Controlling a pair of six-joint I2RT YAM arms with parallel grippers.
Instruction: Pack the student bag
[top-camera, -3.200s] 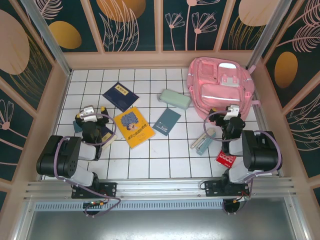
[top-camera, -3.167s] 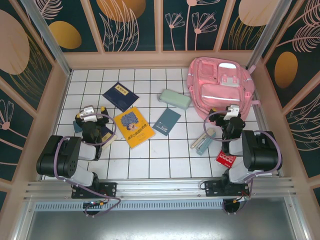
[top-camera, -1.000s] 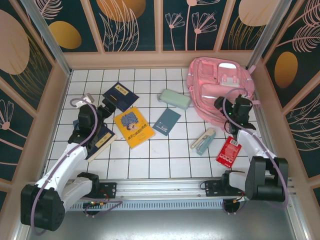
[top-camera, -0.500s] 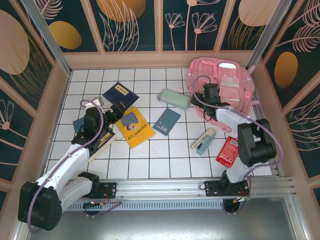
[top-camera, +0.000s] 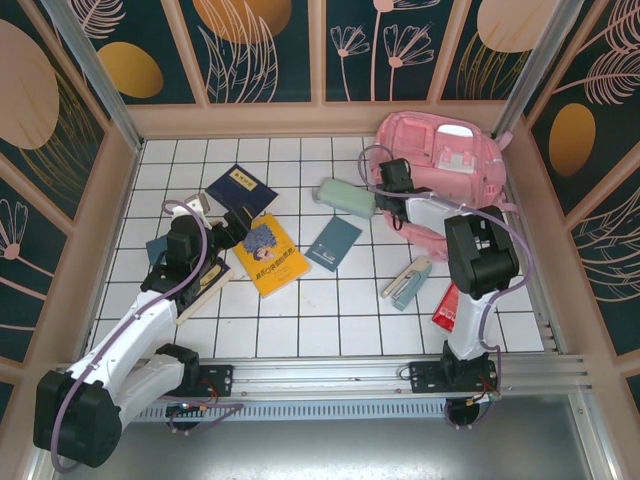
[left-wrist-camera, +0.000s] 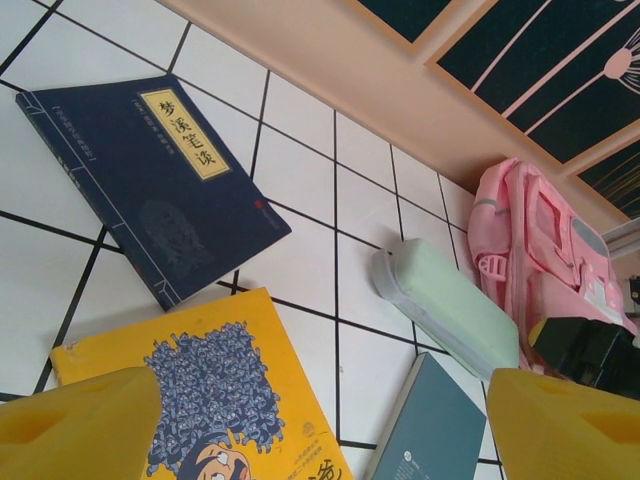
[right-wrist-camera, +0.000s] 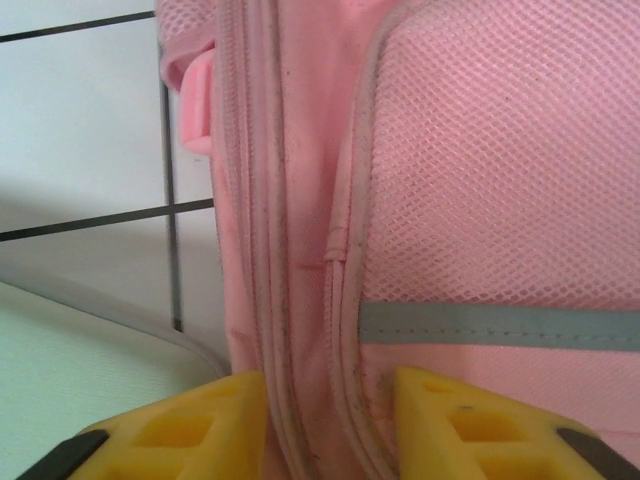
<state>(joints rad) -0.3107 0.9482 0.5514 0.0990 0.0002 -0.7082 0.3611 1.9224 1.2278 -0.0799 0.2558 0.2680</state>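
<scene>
The pink student bag (top-camera: 452, 168) lies at the back right of the tiled floor. My right gripper (top-camera: 388, 181) is at its left edge. In the right wrist view a fold of the bag's (right-wrist-camera: 480, 200) pink side seam fills the gap between the yellow fingers (right-wrist-camera: 180, 425), and my right gripper (right-wrist-camera: 330, 410) is shut on it. My left gripper (top-camera: 232, 222) hovers open over the yellow book (top-camera: 266, 254). In the left wrist view that gripper (left-wrist-camera: 320, 420) has nothing between its fingers, with the yellow book (left-wrist-camera: 200, 380) below.
A navy book (top-camera: 241, 192), a mint-green pencil case (top-camera: 349, 198) and a teal notebook (top-camera: 334, 243) lie mid-floor. The pencil case (right-wrist-camera: 80, 370) sits right beside the bag's edge. A stapler-like item (top-camera: 405, 282) and a red pack (top-camera: 447, 308) lie near the right arm. Walls enclose the floor.
My right gripper has swung left across the bag to its left edge and closed on the side seam. The left arm has risen and swung out over the books.
</scene>
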